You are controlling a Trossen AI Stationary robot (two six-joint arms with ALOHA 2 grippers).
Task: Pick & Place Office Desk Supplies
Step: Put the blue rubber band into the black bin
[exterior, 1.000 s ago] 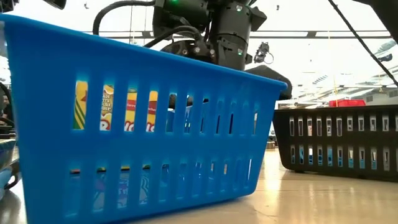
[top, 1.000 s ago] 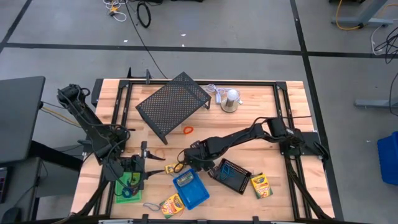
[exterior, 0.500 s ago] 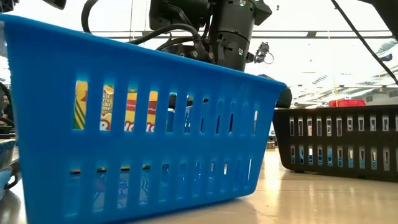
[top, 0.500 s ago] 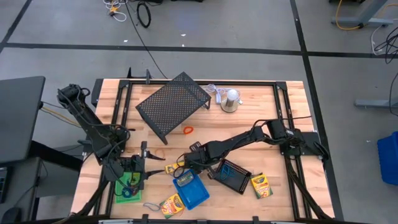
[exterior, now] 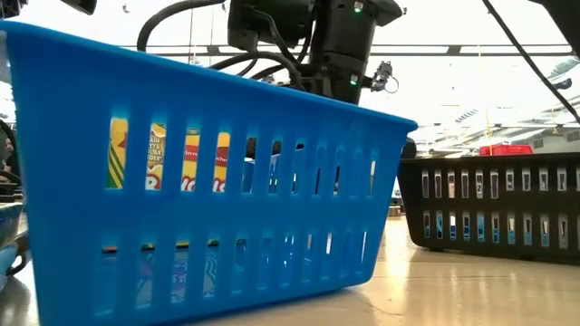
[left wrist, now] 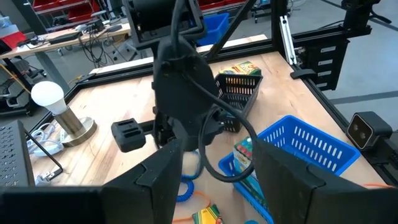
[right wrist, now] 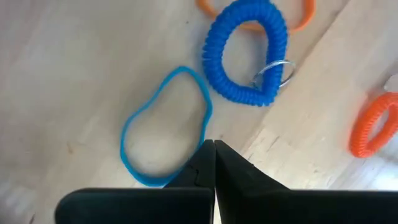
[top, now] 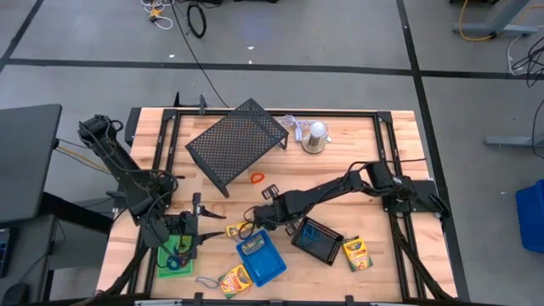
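r claw pressed together, tips down at the wooden worktop, right at the edge of a thin light-blue elastic loop. cannot tell from the wrist view whether the band is pinched or just touched. next to that loop: a blue coiled wrist loop w/ metal key ring, overlapping a thin orange elastic loop; a thicker orange coil sits a bit apart.

landmark = blue slotted plastic tray. in the high view the r claw is just behind the tray's far edge, arm reaching in from the right side. yellow-green crayon box lies inside the tray; second crayon box just beside the tray's near-left corner. small black-mesh tray just right of the blue tray; third crayon box further right, past the mesh tray. green tray well left of the blue tray, l claw over it, fingers spread, nothing seen between them.

large black mesh rack far behind the blue tray; small orange loop between rack and tray. silver dome-shaped thing w/ white cord beside the rack's right end.
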